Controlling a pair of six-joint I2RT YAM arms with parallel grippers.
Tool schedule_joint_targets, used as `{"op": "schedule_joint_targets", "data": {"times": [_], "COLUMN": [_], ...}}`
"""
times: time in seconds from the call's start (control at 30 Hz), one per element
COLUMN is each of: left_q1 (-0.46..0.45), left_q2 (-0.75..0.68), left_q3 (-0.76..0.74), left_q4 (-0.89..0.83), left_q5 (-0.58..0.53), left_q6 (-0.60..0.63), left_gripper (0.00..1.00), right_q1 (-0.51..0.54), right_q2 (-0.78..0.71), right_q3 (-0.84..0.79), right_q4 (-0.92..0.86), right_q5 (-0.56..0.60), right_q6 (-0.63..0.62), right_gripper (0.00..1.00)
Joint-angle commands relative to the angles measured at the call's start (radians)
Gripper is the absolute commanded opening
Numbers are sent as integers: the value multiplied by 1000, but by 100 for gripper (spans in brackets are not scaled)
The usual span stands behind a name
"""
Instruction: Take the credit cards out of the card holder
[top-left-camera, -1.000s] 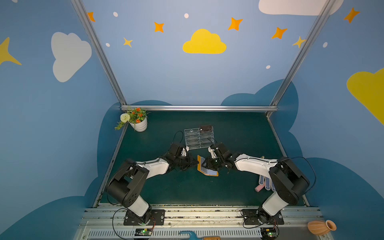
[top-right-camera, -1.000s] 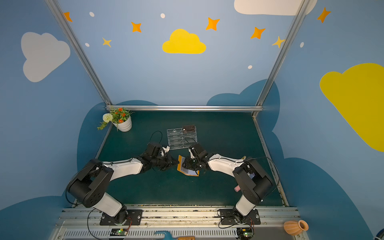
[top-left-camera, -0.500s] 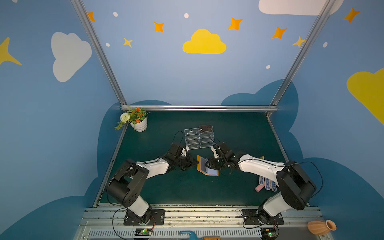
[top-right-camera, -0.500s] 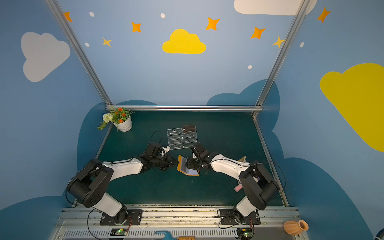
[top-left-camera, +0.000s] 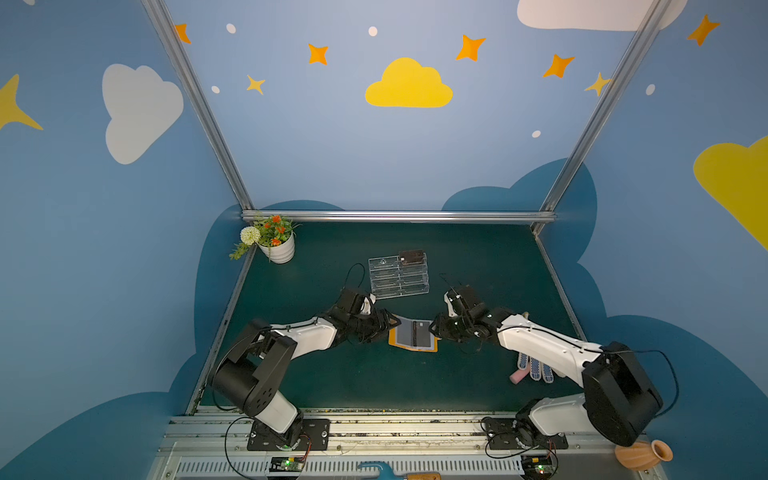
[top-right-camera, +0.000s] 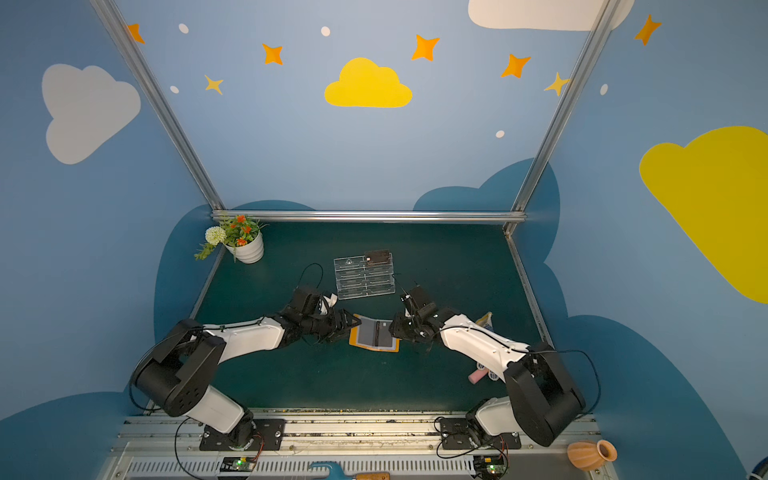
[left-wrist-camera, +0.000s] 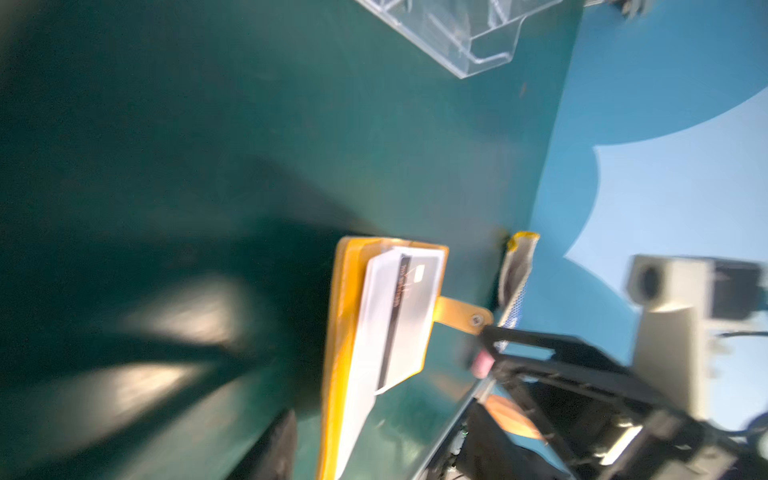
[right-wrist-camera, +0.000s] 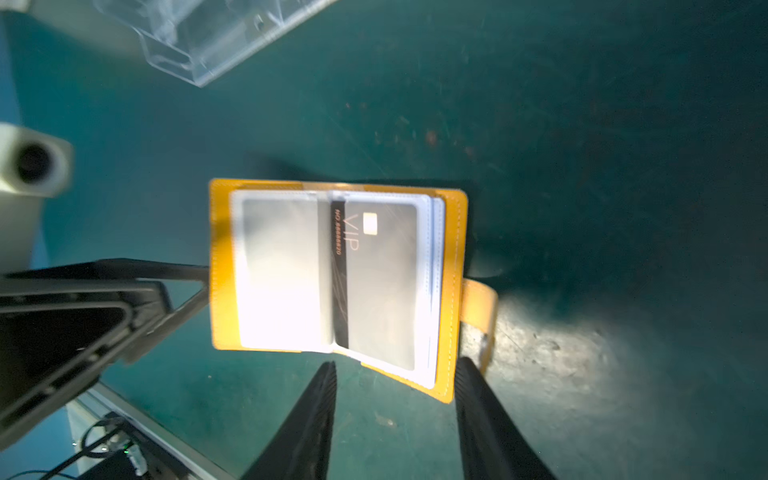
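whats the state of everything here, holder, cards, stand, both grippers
card holder: open, lying on the table
snap tab: unfastened
sleeved credit card: inside a clear sleeve, not pulled out
second credit card: out, resting on the stand's top tier
acrylic stand: standing on the table
right gripper: open, gripping nothing
left gripper: at the holder's edge, open or shut unclear

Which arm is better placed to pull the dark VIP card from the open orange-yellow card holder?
Probably right: the open right gripper faces the dark VIP card; the left gripper flanks the other page.
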Motion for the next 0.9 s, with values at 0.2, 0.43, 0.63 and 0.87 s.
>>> {"op": "schedule_joint_targets", "data": {"times": [0.2,0.43,0.63,0.87], "left_q1": [14,-45,-108,-123], "left_q2": [-257,-130,27,153], "left_q3": [120,192,180,161], "left_q4": [-347,-245,-122,-9], "left_q5": [-152,31,67,55], "left_q6": [70,69,14,-53], "left_gripper": [78,57,43,43], "right_q1": [-34,-74,-84,-100], "right_q2": [-28,145,212,250], "right_q3": [0,-9,-19,-36], "right_q4": [78,210,233,250], "right_q5": [-179,-243,-231,-225], "right_q6": [2,12,-1,-7], "right_gripper": [40,8,2,1]}}
